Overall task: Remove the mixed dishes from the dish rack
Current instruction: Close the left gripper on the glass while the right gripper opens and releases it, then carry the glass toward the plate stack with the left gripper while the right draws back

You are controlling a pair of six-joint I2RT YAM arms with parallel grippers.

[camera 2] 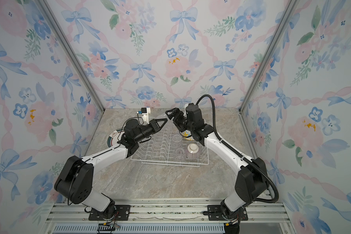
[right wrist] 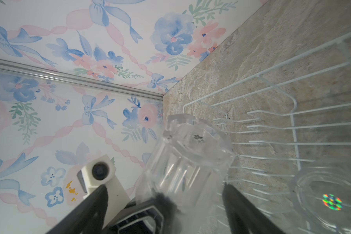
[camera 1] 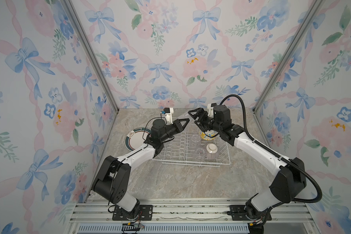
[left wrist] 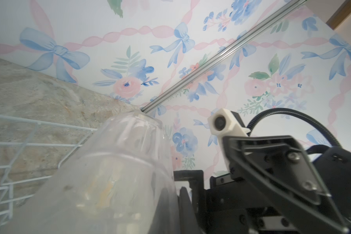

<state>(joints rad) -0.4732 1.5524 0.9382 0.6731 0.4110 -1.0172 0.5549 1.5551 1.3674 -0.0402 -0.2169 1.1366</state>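
Tilted clear glass cup (right wrist: 186, 162) above dish rack (camera 1: 176, 147)

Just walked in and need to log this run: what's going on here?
A clear glass cup is in mid-air over the far side of the dish rack, between the two arms. The left gripper is shut on it; the right gripper's jaws stand open either side. Two other glass cups, a yellow-blue bowl and a striped bowl sit in the rack; a plate lies beside it.

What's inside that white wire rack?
A far glass cup, a near glass cup, an upturned striped bowl, a yellow-blue bowl half hidden by the right arm. The left arm hides its left side.
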